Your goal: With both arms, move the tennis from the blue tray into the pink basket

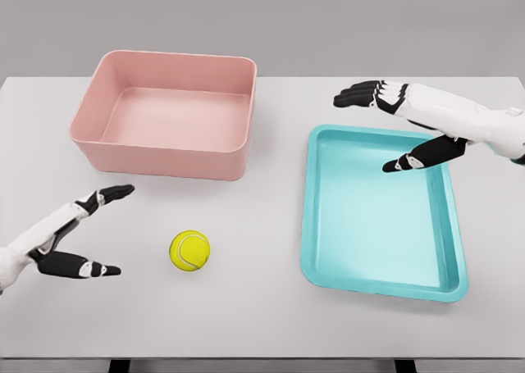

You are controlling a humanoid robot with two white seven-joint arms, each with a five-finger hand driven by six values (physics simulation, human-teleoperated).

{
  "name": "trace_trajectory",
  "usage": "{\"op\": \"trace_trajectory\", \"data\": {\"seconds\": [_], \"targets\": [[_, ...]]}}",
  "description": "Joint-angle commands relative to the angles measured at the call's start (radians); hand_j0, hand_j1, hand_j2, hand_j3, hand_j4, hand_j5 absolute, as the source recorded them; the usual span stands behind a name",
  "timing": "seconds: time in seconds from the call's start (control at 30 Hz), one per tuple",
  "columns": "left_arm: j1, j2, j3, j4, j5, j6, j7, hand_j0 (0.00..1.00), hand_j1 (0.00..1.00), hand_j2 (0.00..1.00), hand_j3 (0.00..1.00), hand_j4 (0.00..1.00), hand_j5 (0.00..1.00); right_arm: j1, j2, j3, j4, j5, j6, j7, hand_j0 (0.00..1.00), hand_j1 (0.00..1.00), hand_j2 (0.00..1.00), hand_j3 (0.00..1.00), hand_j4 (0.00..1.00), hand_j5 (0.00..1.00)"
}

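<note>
Left hand point(82, 234) at lower left of frame, fingers spread apart, holding nothing. Right hand point(402, 127) at upper right, also splayed, hovering over far edge of shallow turquoise plastic tray point(377, 283). Fuzzy yellow tennis ball point(189, 250) sits on white table point(262, 324), lower center-left, betw. left hand & tray. Pink rectangular plastic basket point(164, 147) upper left.

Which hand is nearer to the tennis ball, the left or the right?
Left. The left hand is open just left of the tennis ball; the right hand hovers over the blue tray.
</note>
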Motion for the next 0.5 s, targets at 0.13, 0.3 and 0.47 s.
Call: {"op": "trace_trajectory", "data": {"seconds": [0.13, 0.3, 0.47], "targets": [[-0.017, -0.037, 0.001, -0.015, -0.062, 0.0, 0.002, 1.0, 1.0, 1.0, 1.0, 1.0, 1.0, -0.002, -0.001, -0.001, 0.0, -0.008, 0.003, -0.001, 1.0, 1.0, 1.0, 1.0, 1.0, 1.0], [-0.031, -0.096, -0.002, -0.015, -0.125, 0.0, 0.002, 1.0, 1.0, 1.0, 1.0, 1.0, 1.0, -0.003, -0.001, -0.001, 0.0, -0.008, 0.003, -0.001, 1.0, 1.0, 1.0, 1.0, 1.0, 1.0], [-0.031, -0.122, -0.014, -0.015, -0.136, 0.0, 0.001, 1.0, 1.0, 1.0, 1.0, 1.0, 1.0, -0.006, -0.001, -0.004, -0.001, -0.008, 0.005, -0.001, 1.0, 1.0, 1.0, 1.0, 1.0, 1.0]]}}
